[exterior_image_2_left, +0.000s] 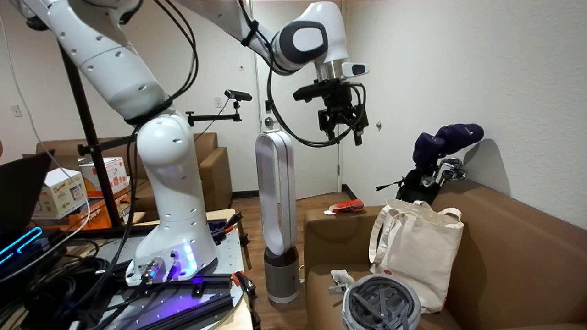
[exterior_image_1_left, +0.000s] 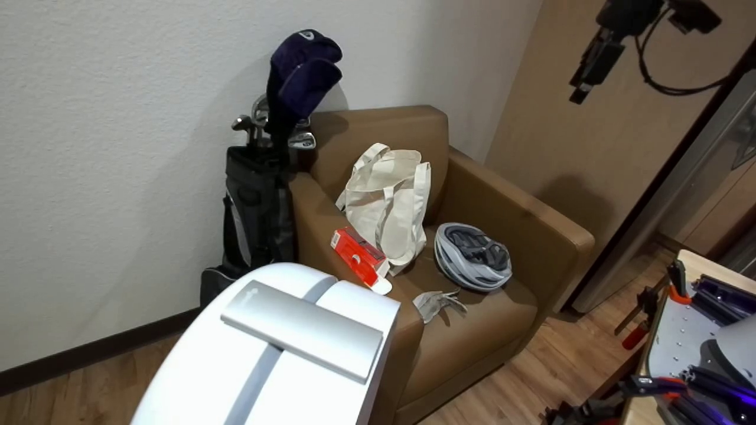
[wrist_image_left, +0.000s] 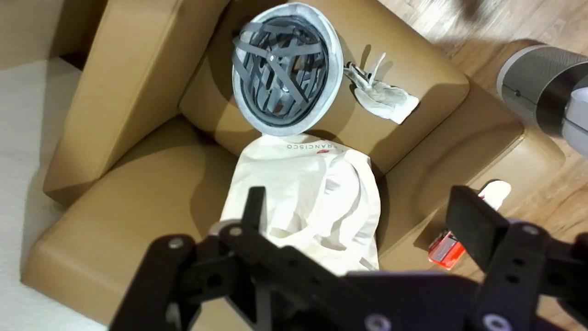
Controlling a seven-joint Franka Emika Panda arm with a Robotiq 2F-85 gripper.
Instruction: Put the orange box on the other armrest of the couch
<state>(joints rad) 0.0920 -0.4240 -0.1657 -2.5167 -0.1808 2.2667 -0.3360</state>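
Note:
The orange box (exterior_image_1_left: 358,257) lies flat on the viewer-left arm of the couch (exterior_image_1_left: 378,127), its white flap open at one end. It also shows in an exterior view (exterior_image_2_left: 347,206). In the wrist view, my right finger partly hides the orange box (wrist_image_left: 446,250). The other armrest (exterior_image_1_left: 520,206) is bare in an exterior view. It shows at upper left in the wrist view (wrist_image_left: 128,59). My gripper (exterior_image_2_left: 345,137) is open and empty, high above the couch. In the wrist view, my gripper's (wrist_image_left: 360,207) fingers are wide apart, with the bag far below between them.
A cream cloth bag (exterior_image_1_left: 384,200) leans on the couch back. A grey helmet (exterior_image_1_left: 472,257) and a glove (exterior_image_1_left: 437,304) lie on the seat. A golf bag (exterior_image_1_left: 260,206) stands beside the box's armrest. A tall fan (exterior_image_2_left: 282,275) stands between the robot table and the couch.

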